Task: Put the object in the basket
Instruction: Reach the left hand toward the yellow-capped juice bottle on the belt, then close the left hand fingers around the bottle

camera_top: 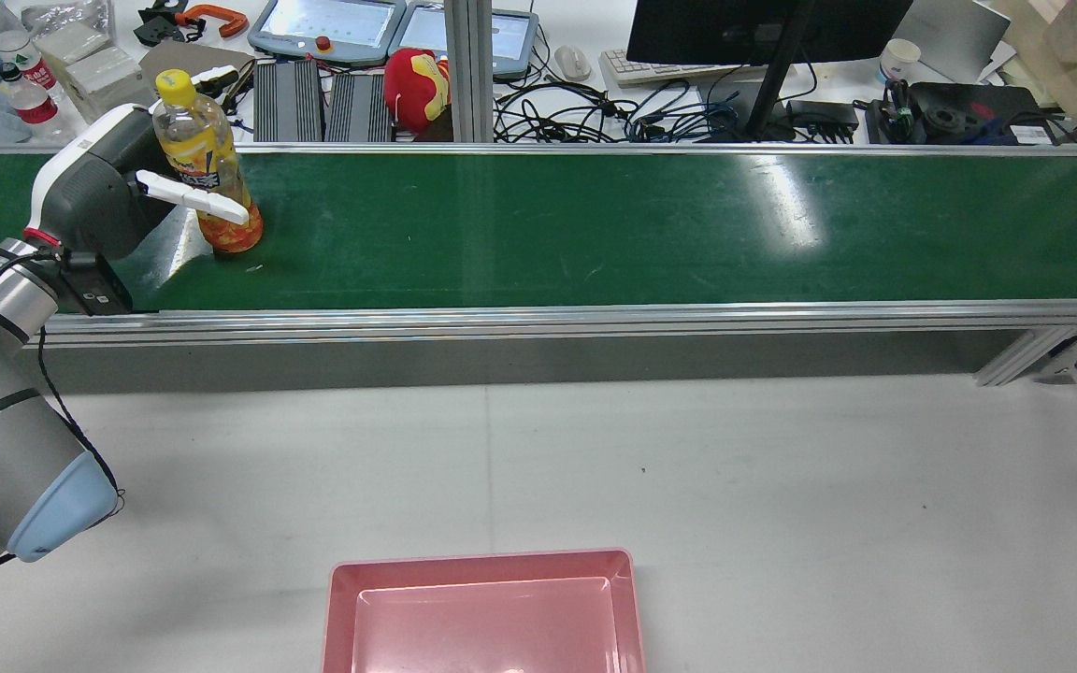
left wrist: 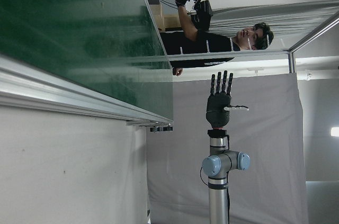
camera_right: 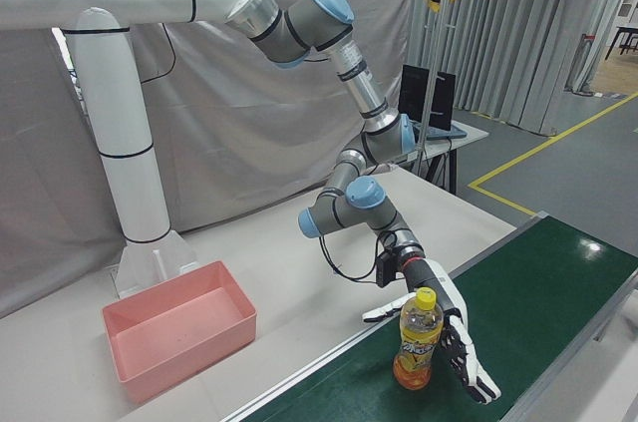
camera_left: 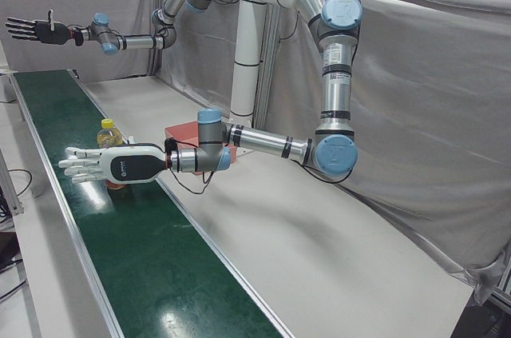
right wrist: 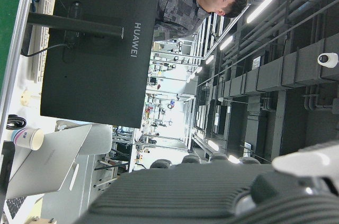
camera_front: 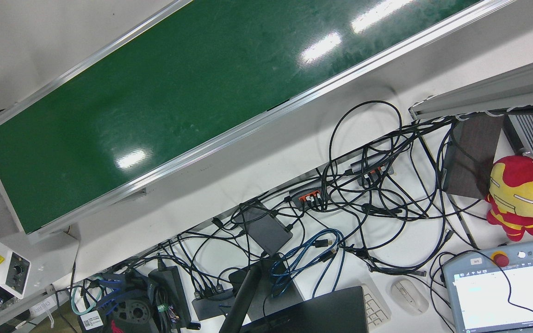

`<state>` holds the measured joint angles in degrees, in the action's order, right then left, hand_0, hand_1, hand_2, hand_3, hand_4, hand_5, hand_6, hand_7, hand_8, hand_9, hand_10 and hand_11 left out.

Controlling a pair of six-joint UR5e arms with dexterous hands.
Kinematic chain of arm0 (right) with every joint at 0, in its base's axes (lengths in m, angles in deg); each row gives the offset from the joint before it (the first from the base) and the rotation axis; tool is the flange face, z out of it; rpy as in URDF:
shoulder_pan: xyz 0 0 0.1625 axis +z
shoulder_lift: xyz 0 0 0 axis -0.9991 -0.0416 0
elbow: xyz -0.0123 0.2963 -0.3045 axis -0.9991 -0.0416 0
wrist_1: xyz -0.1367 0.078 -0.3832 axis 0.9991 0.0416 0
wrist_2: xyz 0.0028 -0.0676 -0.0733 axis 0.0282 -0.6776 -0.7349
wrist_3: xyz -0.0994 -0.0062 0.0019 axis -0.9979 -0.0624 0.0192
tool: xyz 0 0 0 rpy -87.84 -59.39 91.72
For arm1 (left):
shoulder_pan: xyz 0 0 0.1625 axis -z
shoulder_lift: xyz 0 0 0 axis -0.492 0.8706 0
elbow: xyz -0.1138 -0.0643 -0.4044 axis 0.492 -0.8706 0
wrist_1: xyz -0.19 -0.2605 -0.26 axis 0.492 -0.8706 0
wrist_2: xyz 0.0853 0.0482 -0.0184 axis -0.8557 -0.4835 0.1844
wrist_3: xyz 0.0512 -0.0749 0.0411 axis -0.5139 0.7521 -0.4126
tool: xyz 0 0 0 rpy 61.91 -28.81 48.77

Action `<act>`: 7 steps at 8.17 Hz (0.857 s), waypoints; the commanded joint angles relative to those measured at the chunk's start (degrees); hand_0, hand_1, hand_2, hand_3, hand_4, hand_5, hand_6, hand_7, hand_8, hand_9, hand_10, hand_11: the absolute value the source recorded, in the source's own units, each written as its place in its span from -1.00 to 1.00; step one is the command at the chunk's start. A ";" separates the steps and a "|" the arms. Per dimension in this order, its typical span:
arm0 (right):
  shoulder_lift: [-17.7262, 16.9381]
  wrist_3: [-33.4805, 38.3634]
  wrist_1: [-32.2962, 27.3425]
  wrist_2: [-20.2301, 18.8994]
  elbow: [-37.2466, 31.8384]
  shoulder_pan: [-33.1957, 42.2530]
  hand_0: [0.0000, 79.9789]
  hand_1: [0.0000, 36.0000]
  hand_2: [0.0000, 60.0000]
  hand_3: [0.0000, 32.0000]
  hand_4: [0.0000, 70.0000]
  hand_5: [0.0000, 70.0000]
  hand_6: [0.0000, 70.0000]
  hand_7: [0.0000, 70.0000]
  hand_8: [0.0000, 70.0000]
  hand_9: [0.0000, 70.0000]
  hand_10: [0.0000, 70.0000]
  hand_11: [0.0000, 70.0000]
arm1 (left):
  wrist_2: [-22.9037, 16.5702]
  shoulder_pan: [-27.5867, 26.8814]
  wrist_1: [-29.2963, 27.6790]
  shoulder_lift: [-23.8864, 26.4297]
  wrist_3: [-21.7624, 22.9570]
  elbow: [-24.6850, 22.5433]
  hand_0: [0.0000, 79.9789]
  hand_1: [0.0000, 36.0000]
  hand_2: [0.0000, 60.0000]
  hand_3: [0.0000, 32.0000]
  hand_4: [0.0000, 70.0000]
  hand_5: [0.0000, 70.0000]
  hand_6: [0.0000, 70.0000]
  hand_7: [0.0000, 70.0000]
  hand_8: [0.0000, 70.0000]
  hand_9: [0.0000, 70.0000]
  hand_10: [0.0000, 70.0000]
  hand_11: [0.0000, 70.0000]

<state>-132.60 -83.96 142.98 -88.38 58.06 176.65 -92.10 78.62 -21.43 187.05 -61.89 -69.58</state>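
Green belt (camera_top: pixel 595 224) is running along the desk's (camera_top: pixel 688 467) far edge. Bottle (camera_top: pixel 207 164) is standing upright on the belt near its left end. Left hand (camera_top: pixel 118 192) is reaching beside the bottle, fingers (camera_top: pixel 193 198) apart, contact unclear. Right hand (camera_left: pixel 36 30) is hanging raised, fingers spread. Pink basket (camera_top: pixel 482 612) is sitting at the near edge.
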 commanded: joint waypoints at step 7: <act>0.00 0.00 0.00 0.00 0.00 0.00 -1.00 -1.00 -1.00 -1.00 -1.00 -1.00 -1.00 -1.00 -1.00 -1.00 -1.00 -1.00 | 0.13 -1.76 14.23 3.88 0.39 -10.29 0.85 1.00 1.00 -1.00 1.00 1.00 1.00 1.00 1.00 1.00 1.00 1.00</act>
<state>-132.60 -83.96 142.98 -88.40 58.06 176.64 -91.36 78.21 -12.62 191.00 -61.18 -72.78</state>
